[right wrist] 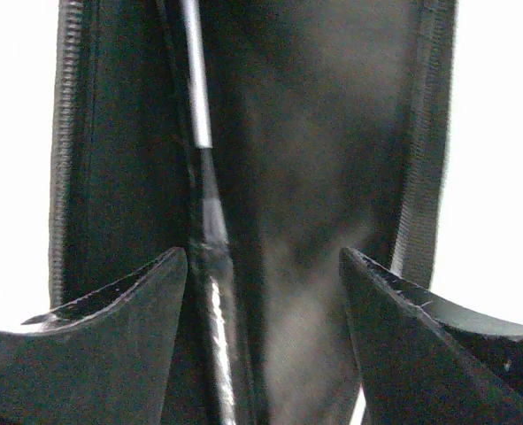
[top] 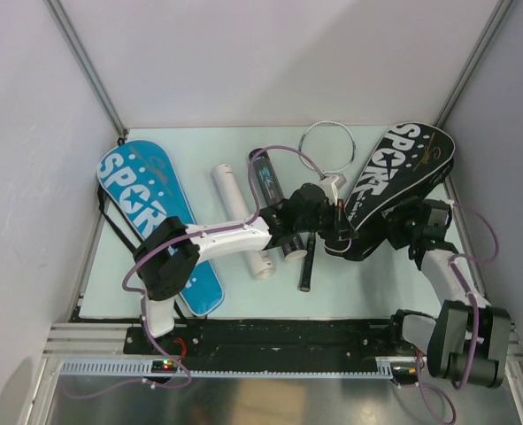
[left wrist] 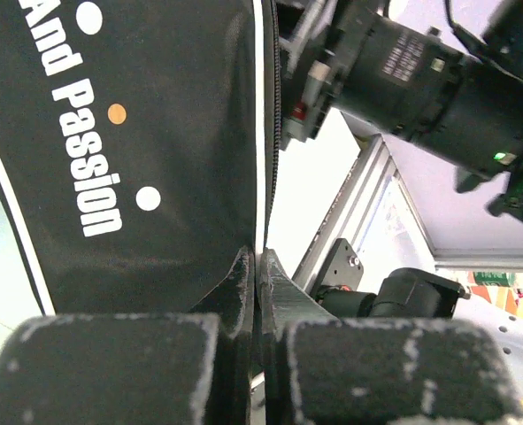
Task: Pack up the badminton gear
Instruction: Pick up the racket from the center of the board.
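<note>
A black "SPORT" racket cover (top: pixel 401 177) lies at the right. My left gripper (top: pixel 339 232) is shut on its near edge; in the left wrist view the fingers (left wrist: pixel 243 283) pinch the cover's white-piped edge (left wrist: pixel 155 133). My right gripper (top: pixel 413 228) hovers over the cover's lower part. It stands open (right wrist: pixel 263 266) over the cover's dark inside (right wrist: pixel 314 177), with a thin racket shaft (right wrist: pixel 195 88) next to its left finger. A silver-framed racket (top: pixel 327 146) lies beside the cover, its black handle (top: pixel 307 264) pointing toward me. The blue "SPORT" cover (top: pixel 142 208) lies at the left.
A white tube (top: pixel 242 220) and a black tube (top: pixel 273 188) lie side by side mid-table, partly under my left arm. Grey walls with metal posts enclose the table on three sides. The black base rail (top: pixel 279 335) runs along the near edge.
</note>
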{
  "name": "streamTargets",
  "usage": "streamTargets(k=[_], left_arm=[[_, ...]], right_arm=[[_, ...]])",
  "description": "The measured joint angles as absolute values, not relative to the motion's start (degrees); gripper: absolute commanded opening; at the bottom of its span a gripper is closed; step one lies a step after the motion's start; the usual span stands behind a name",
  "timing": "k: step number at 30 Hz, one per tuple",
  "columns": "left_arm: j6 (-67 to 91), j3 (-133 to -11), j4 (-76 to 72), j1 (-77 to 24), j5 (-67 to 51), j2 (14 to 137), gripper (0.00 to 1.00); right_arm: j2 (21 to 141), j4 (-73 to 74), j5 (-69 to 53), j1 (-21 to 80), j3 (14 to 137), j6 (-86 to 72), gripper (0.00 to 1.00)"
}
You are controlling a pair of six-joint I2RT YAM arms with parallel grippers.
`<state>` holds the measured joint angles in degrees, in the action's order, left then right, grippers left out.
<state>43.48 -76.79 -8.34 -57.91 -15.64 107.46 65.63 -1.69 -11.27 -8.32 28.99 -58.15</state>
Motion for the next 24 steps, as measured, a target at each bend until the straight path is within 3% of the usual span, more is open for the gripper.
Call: streamTargets(k=[6, 14, 19, 24], left_arm=[[42.94, -76.49, -7.57, -57.67, -13.67, 107.57, 0.00], [41.28, -74.24, -8.73, -57.60, -11.92, 108.03, 0.00], [40.36, -70.13, -11.53, -58.13, -10.11, 108.44, 0.00], [39.81, -65.41, -16.14, -59.99, -5.78, 108.44, 0.00]], right_arm=[[55.55, 20.93, -12.78, -11.14, 31.64, -55.55, 0.69], [41.67, 35.92, -9.76, -6.70, 39.51, -53.87, 0.64], [44.10, 34.74, -7.46, 2.20, 45.56, -51.18, 0.62], [56.25, 30.39, -6.15, 10.15, 52.62, -46.92, 0.60]])
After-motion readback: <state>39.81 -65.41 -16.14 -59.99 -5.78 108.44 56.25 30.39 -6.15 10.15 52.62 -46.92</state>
